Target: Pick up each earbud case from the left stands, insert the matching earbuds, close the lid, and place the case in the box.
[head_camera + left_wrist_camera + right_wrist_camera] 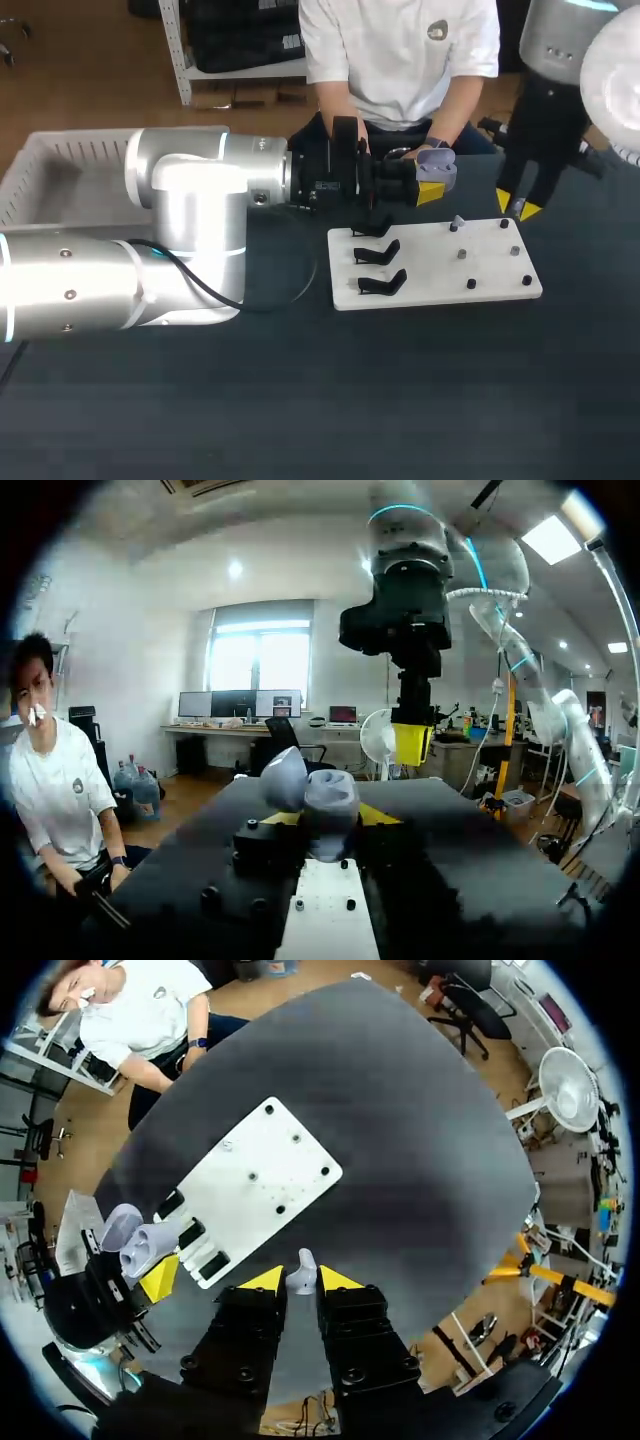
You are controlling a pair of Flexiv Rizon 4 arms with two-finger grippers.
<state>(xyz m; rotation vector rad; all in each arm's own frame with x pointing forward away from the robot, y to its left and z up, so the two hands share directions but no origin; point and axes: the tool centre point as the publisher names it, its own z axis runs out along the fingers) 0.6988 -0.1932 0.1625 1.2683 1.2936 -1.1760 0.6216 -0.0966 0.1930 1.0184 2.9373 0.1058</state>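
Observation:
My left gripper [435, 180] is shut on a lavender earbud case [437, 160] with its lid open, held above the table behind the white board [440, 285]. In the left wrist view the case [322, 798] sits between the yellow tips. Off the board's far right corner, my right gripper [518, 208] points down. The right wrist view shows that gripper [302, 1282] shut on a small lavender earbud [302, 1272]. Three black stands [378, 254] on the board's left side are bare.
Small dark pegs [470, 284] dot the board's right half, and one [457, 223] carries a small pale piece. A white basket [45, 165] stands at the far left, behind my left arm. Dark table stretches in front of the board.

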